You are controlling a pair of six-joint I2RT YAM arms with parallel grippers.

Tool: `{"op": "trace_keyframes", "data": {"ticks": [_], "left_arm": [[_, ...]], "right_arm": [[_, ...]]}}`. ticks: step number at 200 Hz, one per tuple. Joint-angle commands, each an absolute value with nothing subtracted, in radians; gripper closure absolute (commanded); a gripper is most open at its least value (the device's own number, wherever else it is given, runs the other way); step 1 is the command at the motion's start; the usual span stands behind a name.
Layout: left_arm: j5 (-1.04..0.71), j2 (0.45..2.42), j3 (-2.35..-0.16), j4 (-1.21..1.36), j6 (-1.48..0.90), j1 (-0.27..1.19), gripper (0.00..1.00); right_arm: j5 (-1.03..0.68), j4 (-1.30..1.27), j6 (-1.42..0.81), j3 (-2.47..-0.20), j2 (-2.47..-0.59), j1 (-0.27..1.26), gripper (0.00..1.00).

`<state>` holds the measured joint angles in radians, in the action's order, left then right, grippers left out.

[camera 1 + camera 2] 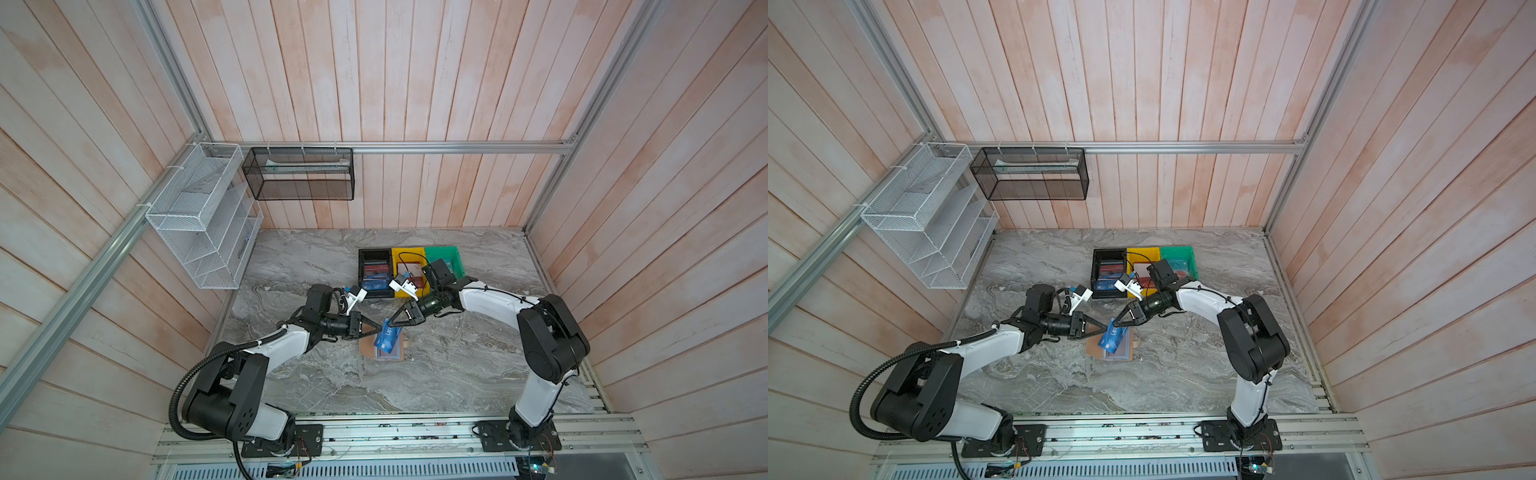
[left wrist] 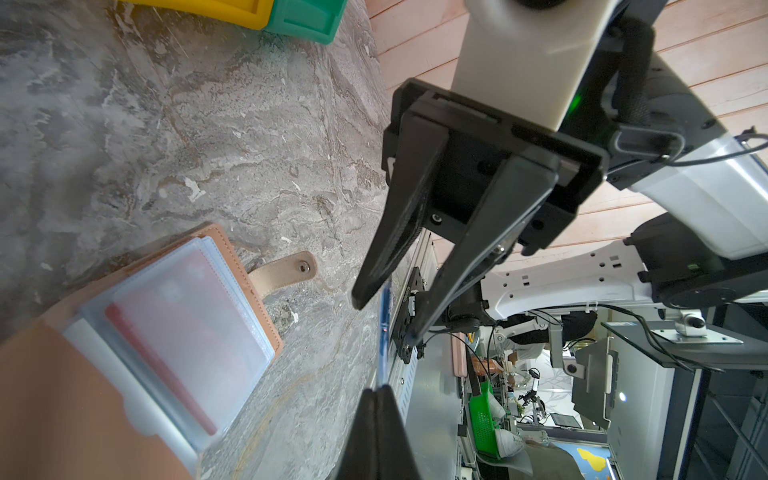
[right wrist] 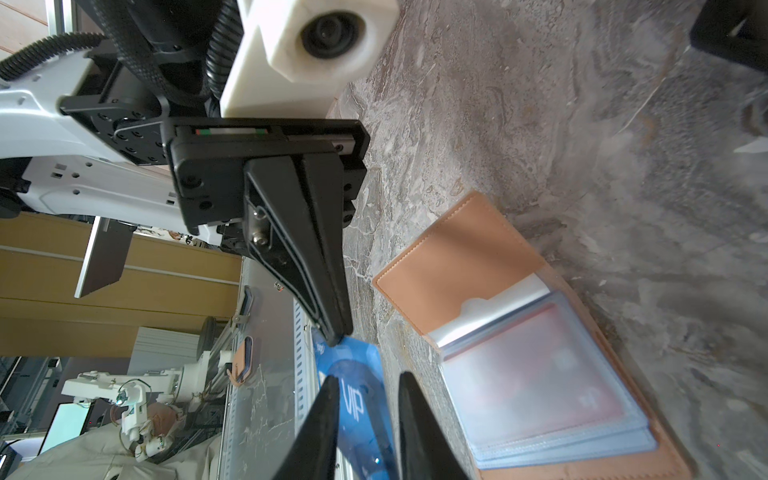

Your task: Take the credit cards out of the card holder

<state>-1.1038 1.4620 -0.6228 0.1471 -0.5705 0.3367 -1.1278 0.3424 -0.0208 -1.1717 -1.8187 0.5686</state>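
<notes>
A blue VIP credit card (image 1: 388, 338) (image 1: 1111, 336) (image 3: 361, 399) hangs tilted just above the open tan card holder (image 1: 368, 348) (image 1: 1127, 354) (image 3: 457, 257) (image 2: 232, 257). My left gripper (image 1: 380, 328) (image 1: 1104, 328) (image 2: 376, 392) (image 3: 336, 336) is shut on one corner of that card. My right gripper (image 1: 390, 323) (image 1: 1115, 322) (image 3: 368, 378) (image 2: 386, 320) stands open, one finger on each side of the card's other end. In the right wrist view a gap still shows beside the card. A red card (image 2: 166, 353) (image 3: 532, 374) lies inside the holder's clear sleeves.
Black (image 1: 376, 257), yellow (image 1: 405, 254) and green (image 1: 451, 255) bins stand side by side behind the grippers, with cards in them. A white wire rack (image 1: 195, 216) and a black mesh basket (image 1: 299, 174) hang on the walls. The holder's snap tab (image 2: 286, 270) lies flat on the marble.
</notes>
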Motion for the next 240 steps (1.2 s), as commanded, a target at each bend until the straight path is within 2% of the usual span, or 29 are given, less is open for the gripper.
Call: {"op": "trace_keyframes", "data": {"ticks": [1,64,114,125,138,167,240], "left_arm": [[-1.106,1.484,-0.638,0.178,-0.571,0.342,1.0],[-1.093,1.491,-0.644,0.169,-0.571,0.342,1.0],[-1.061,1.502,-0.657,0.13,-0.56,0.333,1.0],[-1.055,1.502,-0.657,0.12,-0.558,0.325,0.91],[-1.046,1.496,-0.656,0.11,-0.558,0.315,0.88],[-1.026,1.465,-0.651,0.086,-0.556,0.3,0.73],[-0.97,1.343,-0.605,0.092,-0.597,0.282,0.62]], "right_arm": [[-1.146,0.373,0.003,-1.193,-1.836,0.582,0.81],[-1.186,0.388,0.021,-1.183,-1.833,0.592,1.0],[-1.184,0.378,0.019,-1.17,-1.816,0.592,1.0],[-1.182,0.373,0.015,-1.17,-1.809,0.591,1.0],[-1.168,0.369,0.008,-1.17,-1.8,0.59,1.0],[-1.158,0.356,-0.005,-1.166,-1.774,0.586,1.0],[-1.079,0.194,-0.169,-1.13,-1.644,0.53,1.0]]}}
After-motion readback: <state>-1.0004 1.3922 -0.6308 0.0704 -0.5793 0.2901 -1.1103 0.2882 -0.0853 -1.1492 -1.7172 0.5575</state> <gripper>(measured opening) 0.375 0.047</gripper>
